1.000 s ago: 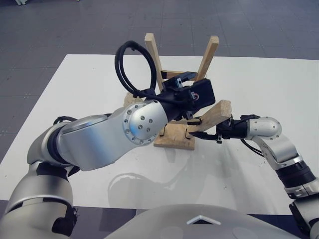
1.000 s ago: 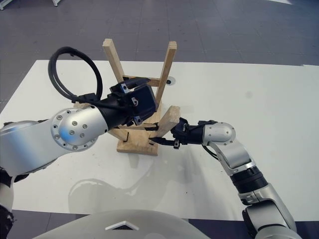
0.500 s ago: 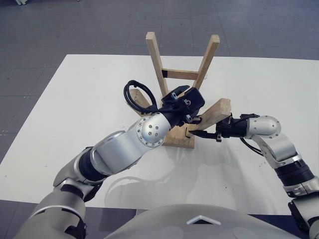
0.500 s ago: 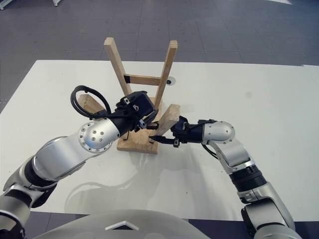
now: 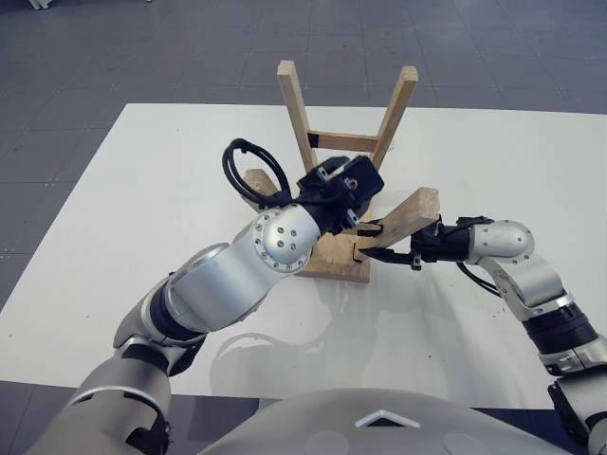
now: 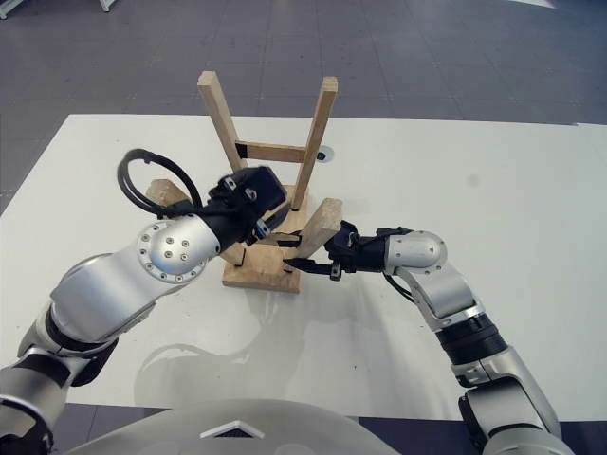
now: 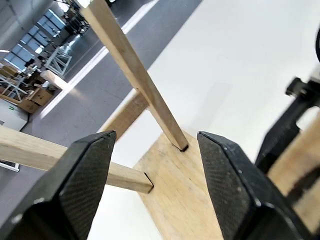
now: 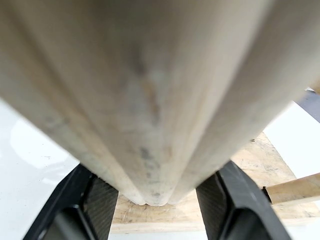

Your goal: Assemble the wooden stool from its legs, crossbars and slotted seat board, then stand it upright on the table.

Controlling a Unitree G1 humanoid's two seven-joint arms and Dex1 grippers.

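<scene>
The stool stands upside down, its seat board (image 5: pixel 337 269) flat on the white table (image 5: pixel 142 209). Two legs (image 5: pixel 293 109) (image 5: pixel 397 106) rise at the far side, joined by a crossbar (image 5: pixel 345 142). A third leg (image 5: pixel 410 216) leans over the board's near right corner, and my right gripper (image 5: pixel 381 254) is shut on it; its wood (image 8: pixel 150 100) sits between the fingers (image 8: pixel 95 202). My left gripper (image 6: pixel 270 224) hovers low over the board, open. Nothing is between its fingers (image 7: pixel 85 175); the far legs stand in the board (image 7: pixel 185 200) beyond them. Another wooden piece (image 6: pixel 167 195) leans at the board's left.
My left arm's black cable loop (image 5: pixel 248 166) arches beside the left far leg. Broad bare table surface lies to the left, the right and in front of the stool. The far table edge runs just behind the upright legs, with grey floor (image 5: pixel 142 47) beyond.
My left arm swung down from close to the camera, then came up a little; its gripper stayed over the seat board. The right gripper and its leg have not moved.
</scene>
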